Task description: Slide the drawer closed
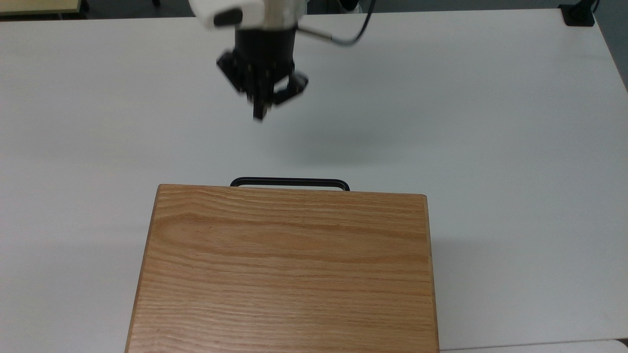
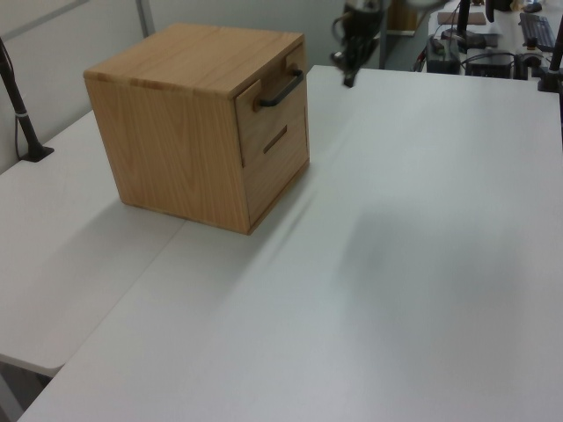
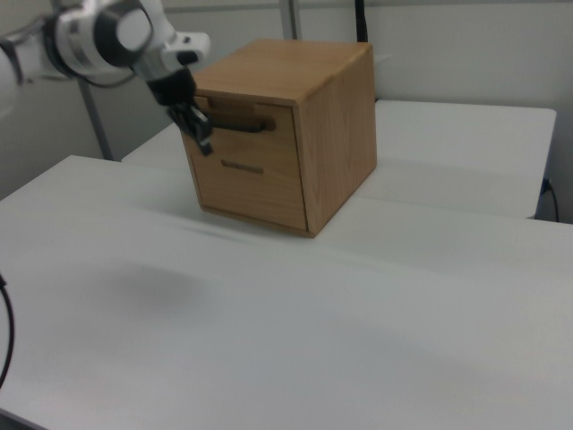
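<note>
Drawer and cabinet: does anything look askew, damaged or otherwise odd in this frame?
Nothing stands out. The drawer sits flush in the cabinet, its black handle straight and intact. The hand hangs above the white table, apart from the handle.

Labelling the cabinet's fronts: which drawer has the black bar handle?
The upper drawer: its black bar handle sticks out, while the lower front has a recessed slot.

A lab: plain white tables point(image 2: 422, 264), grey partition walls point(image 3: 448, 54), cluttered equipment benches point(image 2: 493, 44) behind.
</note>
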Motion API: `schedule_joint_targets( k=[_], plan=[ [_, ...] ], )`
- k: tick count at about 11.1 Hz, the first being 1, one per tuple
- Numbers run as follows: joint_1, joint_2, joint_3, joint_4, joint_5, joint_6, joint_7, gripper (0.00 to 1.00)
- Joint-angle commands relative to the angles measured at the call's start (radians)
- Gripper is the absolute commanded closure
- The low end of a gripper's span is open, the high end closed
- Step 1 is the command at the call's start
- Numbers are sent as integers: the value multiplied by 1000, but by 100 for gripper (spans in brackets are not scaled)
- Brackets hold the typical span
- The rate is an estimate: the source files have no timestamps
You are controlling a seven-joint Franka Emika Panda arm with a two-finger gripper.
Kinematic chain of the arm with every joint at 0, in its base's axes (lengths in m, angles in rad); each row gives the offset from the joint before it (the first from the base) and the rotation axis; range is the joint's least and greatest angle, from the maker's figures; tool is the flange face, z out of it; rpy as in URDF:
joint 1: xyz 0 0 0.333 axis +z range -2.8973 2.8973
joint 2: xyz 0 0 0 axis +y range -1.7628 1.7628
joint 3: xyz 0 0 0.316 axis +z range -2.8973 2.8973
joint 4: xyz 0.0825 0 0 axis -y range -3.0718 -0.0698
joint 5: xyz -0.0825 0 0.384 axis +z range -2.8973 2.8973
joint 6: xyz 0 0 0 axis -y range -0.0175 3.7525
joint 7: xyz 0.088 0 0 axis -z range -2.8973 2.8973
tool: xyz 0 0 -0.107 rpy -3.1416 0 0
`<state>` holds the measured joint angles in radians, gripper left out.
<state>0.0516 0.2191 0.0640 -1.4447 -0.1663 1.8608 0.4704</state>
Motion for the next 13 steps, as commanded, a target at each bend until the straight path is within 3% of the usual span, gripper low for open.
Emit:
schedule_joint_targets(
  k=[1, 2, 3, 6, 9, 13],
  plan=[
    [-2, -153, -13, -55, 117, -234, -53, 91],
    [-2, -176, -15, -60, 149, -292, -56, 22],
    [1, -187, -15, -68, 151, -328, -61, 3],
    [4, -228, -30, -117, 142, -310, -125, 0],
    [-2, -221, -91, -120, 143, -232, -472, 0],
    [1, -219, -112, -114, 151, -227, -516, 0]
  ],
)
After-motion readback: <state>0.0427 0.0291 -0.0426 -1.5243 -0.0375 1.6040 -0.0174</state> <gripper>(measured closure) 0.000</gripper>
